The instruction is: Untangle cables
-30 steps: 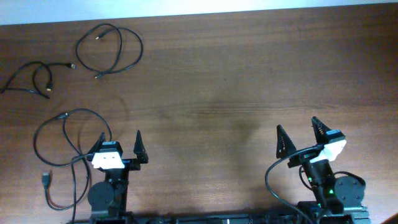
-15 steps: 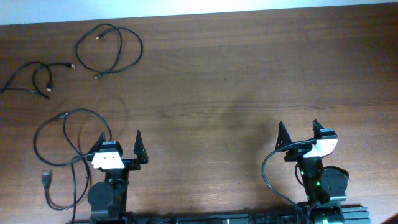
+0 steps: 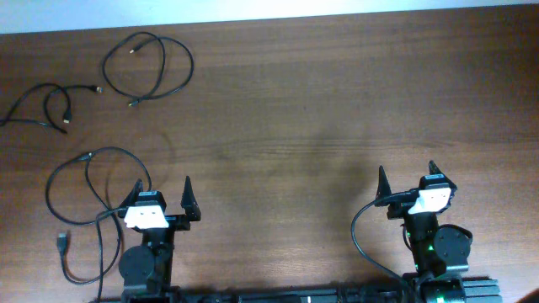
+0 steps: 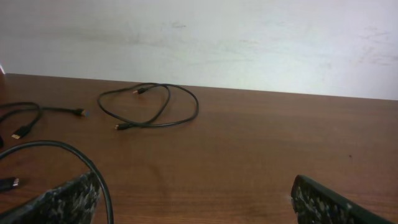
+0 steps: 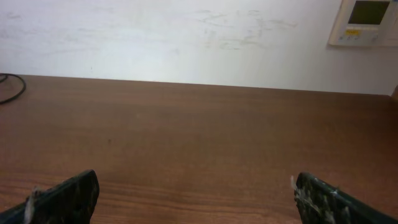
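Observation:
Three thin black cables lie apart on the left of the brown table. One looped cable is at the back left and shows in the left wrist view. A smaller cable lies at the far left edge and also shows in the left wrist view. A larger looped cable lies next to my left gripper; its loop passes by the left finger in the left wrist view. My left gripper is open and empty. My right gripper is open and empty at the front right, as the right wrist view shows.
The wooden table ends at a white wall at the back. A wall panel hangs at the upper right. A thick black arm wire loops by the right arm base.
My right gripper has drawn back and turned slightly, ending lower and straighter at the front right. The left arm and the cables have not moved.

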Controlling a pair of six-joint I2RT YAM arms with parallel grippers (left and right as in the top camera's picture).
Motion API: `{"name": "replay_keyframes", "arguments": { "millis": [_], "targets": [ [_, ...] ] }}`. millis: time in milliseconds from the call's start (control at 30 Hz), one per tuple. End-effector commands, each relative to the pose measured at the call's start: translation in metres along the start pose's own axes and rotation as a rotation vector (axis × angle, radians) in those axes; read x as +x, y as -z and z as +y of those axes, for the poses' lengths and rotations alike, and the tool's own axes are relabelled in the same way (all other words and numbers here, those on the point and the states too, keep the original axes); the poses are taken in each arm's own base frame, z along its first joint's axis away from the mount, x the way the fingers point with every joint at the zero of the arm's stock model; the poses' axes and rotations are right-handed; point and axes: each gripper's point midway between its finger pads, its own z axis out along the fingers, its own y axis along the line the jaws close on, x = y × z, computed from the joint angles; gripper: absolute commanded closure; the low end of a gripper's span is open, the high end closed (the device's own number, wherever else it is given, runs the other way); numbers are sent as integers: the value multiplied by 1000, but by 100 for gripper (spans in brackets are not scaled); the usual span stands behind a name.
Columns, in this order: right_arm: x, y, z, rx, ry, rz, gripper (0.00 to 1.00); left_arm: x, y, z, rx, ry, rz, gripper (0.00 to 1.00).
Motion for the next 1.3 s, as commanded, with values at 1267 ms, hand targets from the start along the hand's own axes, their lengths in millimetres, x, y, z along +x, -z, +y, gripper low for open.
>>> {"name": "replay_keyframes", "arguments": {
  "millis": [1267],
  "targets": [
    [3, 0, -7, 37, -44, 2, 1, 2, 0, 0, 1, -19, 2, 1]
  ]
}}
